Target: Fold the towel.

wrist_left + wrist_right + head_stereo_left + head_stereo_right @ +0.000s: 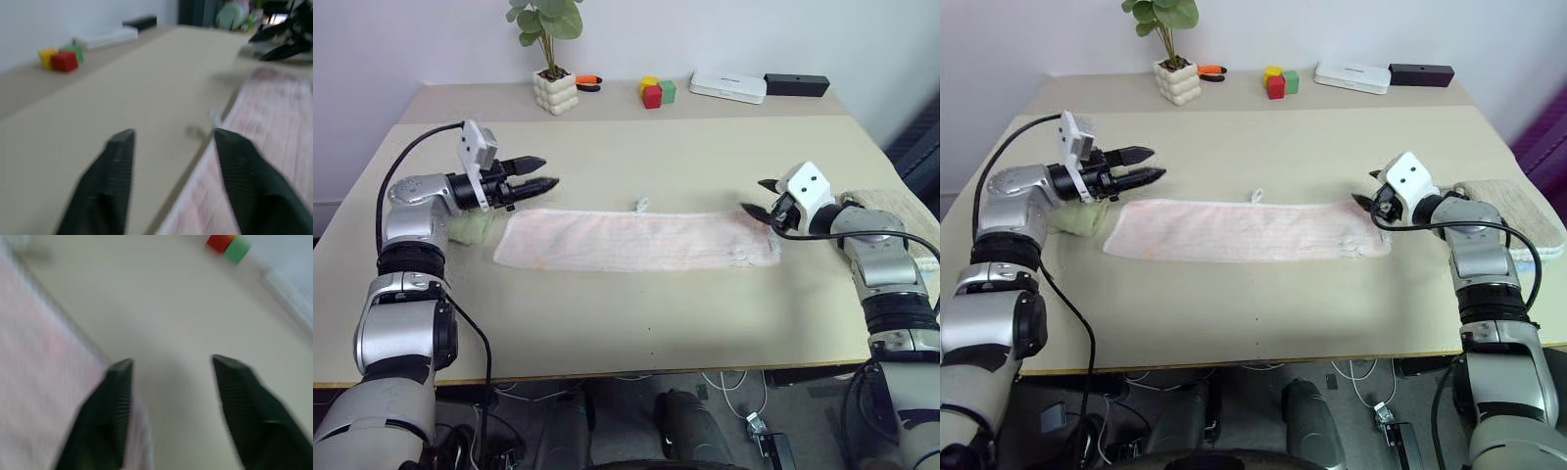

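Towel [636, 241]: pink strip, flat mid-table, parallel to front edge. My left gripper [540, 174] and right gripper [756, 199]: open, empty, above its ends. Risk: uneven pinches would skew the fold.

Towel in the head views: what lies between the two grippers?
The pale pink towel lies flat as a long strip on the table, spanning the stretch between the left gripper and the right gripper; both are open.
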Action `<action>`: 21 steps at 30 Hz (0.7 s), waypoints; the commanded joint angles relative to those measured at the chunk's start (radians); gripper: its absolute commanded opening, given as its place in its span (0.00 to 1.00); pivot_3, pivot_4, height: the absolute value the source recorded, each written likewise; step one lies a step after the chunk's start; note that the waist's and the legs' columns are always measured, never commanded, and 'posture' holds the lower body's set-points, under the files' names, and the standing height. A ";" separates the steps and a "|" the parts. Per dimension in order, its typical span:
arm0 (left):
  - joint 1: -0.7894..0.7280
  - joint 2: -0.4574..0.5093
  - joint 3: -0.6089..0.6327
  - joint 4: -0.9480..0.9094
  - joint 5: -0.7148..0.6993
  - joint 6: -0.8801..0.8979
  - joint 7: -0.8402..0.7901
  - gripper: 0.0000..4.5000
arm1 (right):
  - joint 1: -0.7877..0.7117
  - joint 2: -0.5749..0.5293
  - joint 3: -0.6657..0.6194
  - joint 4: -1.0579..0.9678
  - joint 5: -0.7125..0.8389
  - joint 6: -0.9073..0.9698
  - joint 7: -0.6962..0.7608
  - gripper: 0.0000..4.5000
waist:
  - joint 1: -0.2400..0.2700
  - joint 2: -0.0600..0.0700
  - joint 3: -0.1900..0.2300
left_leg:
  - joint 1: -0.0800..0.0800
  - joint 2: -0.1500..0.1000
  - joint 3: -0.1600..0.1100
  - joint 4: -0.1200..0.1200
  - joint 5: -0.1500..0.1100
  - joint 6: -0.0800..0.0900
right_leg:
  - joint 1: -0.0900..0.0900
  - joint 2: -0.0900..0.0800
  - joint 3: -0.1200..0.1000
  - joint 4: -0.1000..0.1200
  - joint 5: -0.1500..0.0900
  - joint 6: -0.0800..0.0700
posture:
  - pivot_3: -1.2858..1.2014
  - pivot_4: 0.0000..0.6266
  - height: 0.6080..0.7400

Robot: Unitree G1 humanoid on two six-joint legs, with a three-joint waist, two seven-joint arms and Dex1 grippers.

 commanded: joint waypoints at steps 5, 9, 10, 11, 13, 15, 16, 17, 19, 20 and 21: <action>0.155 -0.259 0.056 -0.387 -0.182 0.266 0.315 0.01 | 0.051 0.237 -0.051 -0.307 0.101 0.187 -0.247 0.00 | 0.006 0.000 0.000 | -0.001 0.000 -0.002 0.002 0.000 0.000 | 0.001 0.000 -0.001 0.001 0.000 0.000 | 0.52 0.24 1.00; 0.237 -0.436 0.032 -0.436 -0.140 0.245 0.543 0.01 | 0.105 0.428 -0.049 -0.335 0.088 0.251 -0.451 0.00 | 0.004 0.000 0.000 | -0.002 -0.001 -0.004 0.003 0.000 0.000 | 0.001 0.000 -0.002 0.001 0.000 0.000 | 0.52 0.24 1.00; 0.253 -0.459 0.026 -0.437 -0.132 0.235 0.571 0.01 | 0.117 0.461 -0.048 -0.333 0.087 0.259 -0.482 0.00 | 0.004 0.000 -0.001 | -0.002 -0.001 -0.004 0.003 0.000 0.000 | 0.001 0.000 -0.001 0.001 0.000 0.000 | 0.52 0.24 1.00; 0.267 -0.470 0.021 -0.432 -0.125 0.230 0.585 0.01 | 0.130 0.477 -0.037 -0.324 0.077 0.253 -0.492 0.00 | 0.004 0.000 0.000 | -0.002 -0.001 -0.004 0.003 0.000 0.000 | 0.001 0.000 -0.001 0.001 0.000 0.000 | 0.52 0.24 1.00; 0.289 -0.475 0.010 -0.397 -0.100 0.207 0.610 0.01 | 0.154 0.495 -0.018 -0.281 0.043 0.231 -0.519 0.00 | 0.002 0.000 0.000 | -0.002 -0.001 -0.004 0.002 0.000 0.000 | 0.001 0.000 -0.001 0.001 0.000 0.000 | 0.52 0.24 1.00; 0.298 -0.471 0.024 -0.360 -0.091 0.194 0.649 0.01 | 0.166 0.493 -0.016 -0.234 0.021 0.217 -0.542 0.00 | 0.002 0.000 -0.001 | -0.001 -0.001 -0.004 0.002 0.000 0.000 | 0.001 0.000 -0.001 0.001 0.000 0.000 | 0.52 0.24 1.00; 0.297 -0.468 0.035 -0.348 -0.095 0.198 0.668 0.01 | 0.166 0.489 -0.026 -0.217 0.024 0.214 -0.547 0.00 | 0.001 0.000 -0.001 | -0.001 -0.001 -0.004 0.002 0.000 0.000 | 0.001 0.000 -0.001 0.001 0.000 0.000 | 0.52 0.24 1.00; 0.298 -0.457 0.046 -0.330 -0.092 0.194 0.687 0.01 | 0.165 0.470 -0.034 -0.193 0.014 0.208 -0.551 0.00 | 0.002 0.000 -0.001 | -0.001 -0.001 -0.004 0.001 0.000 0.000 | 0.001 0.000 -0.001 0.001 0.000 0.000 | 0.52 0.24 1.00; 0.299 -0.427 0.052 -0.291 -0.077 0.183 0.708 0.01 | 0.164 0.427 -0.046 -0.151 -0.009 0.179 -0.559 0.00 | 0.004 0.000 -0.001 | -0.001 -0.001 -0.004 0.001 0.000 0.000 | 0.001 0.000 -0.001 0.000 0.000 0.000 | 0.52 0.24 1.00; 0.297 -0.408 0.054 -0.265 -0.067 0.161 0.712 0.01 | 0.160 0.411 -0.069 -0.126 -0.001 0.178 -0.564 0.00 | 0.004 0.000 -0.001 | -0.001 -0.001 -0.004 0.001 0.000 0.000 | 0.001 0.000 -0.001 0.000 0.000 0.000 | 0.52 0.24 1.00; 0.292 -0.393 0.057 -0.241 -0.062 0.145 0.713 0.01 | 0.155 0.398 -0.090 -0.104 0.012 0.179 -0.570 0.00 | 0.004 0.000 -0.001 | -0.001 -0.002 -0.004 0.001 0.000 0.000 | 0.001 0.000 -0.001 0.000 0.000 0.000 | 0.52 0.24 1.00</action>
